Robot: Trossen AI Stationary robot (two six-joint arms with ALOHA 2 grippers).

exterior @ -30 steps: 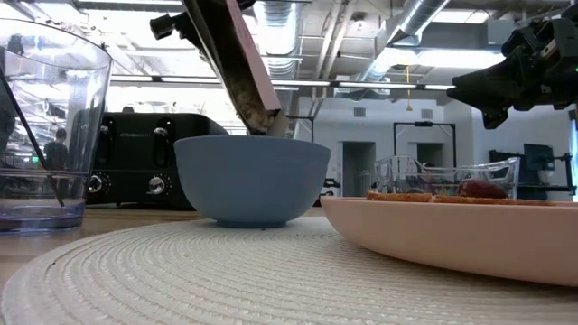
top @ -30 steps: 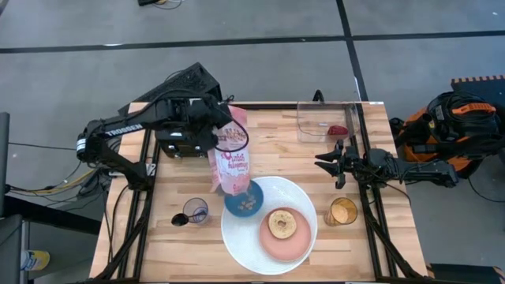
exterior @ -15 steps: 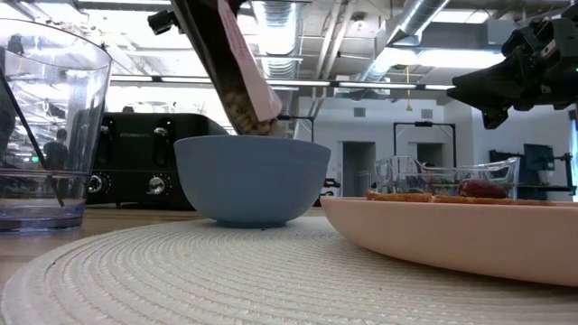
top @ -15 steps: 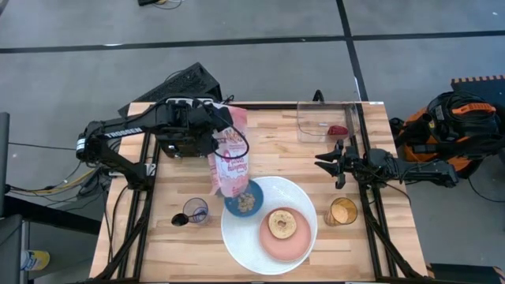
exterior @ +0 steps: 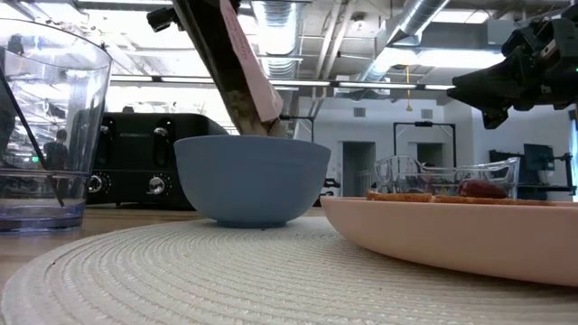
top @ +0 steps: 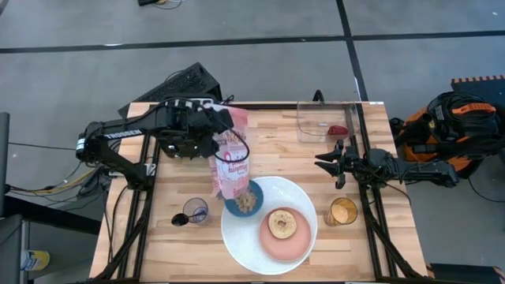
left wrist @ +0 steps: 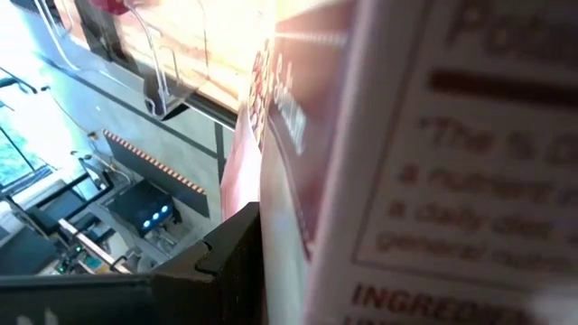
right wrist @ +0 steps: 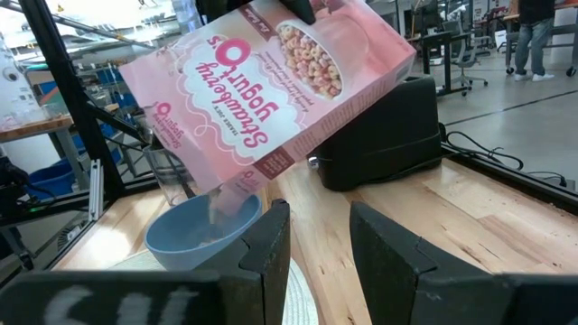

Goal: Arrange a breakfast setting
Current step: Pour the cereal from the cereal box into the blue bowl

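Observation:
My left gripper (top: 218, 132) is shut on the pink-white cereal box (top: 230, 167), which is tipped mouth-down over the small blue bowl (top: 246, 202). The bowl holds cereal and sits on the large white woven mat. A bagel half (top: 282, 223) lies on the small pink plate (top: 276, 246), which also sits on the white mat. The black spoon (top: 183, 217) stands in a clear glass. A red fruit (top: 338, 130) lies in a clear tray. My right gripper (top: 322, 161) is open and empty, above the table's right side. My left gripper holds the cereal box near its closed end (right wrist: 312, 23), now the upper end, pinched between the two fingers; one finger (left wrist: 230, 257) lies against the box's side. The fingers come from the table's left. The box is lifted clear, steeply tilted, its open mouth (exterior: 256, 122) just above the bowl.
A black toaster (exterior: 135, 162) stands at the far left, under my left arm. A glass of orange drink (top: 342, 211) stands right of the white mat. The clear tray (top: 319, 118) is at the far right. The woven mat (exterior: 226, 271) lies under the bowl and the pink plate.
My left gripper has held the cereal box nearly still. The box's mouth has stayed over the bowl, and the heap of cereal in the bowl has grown.

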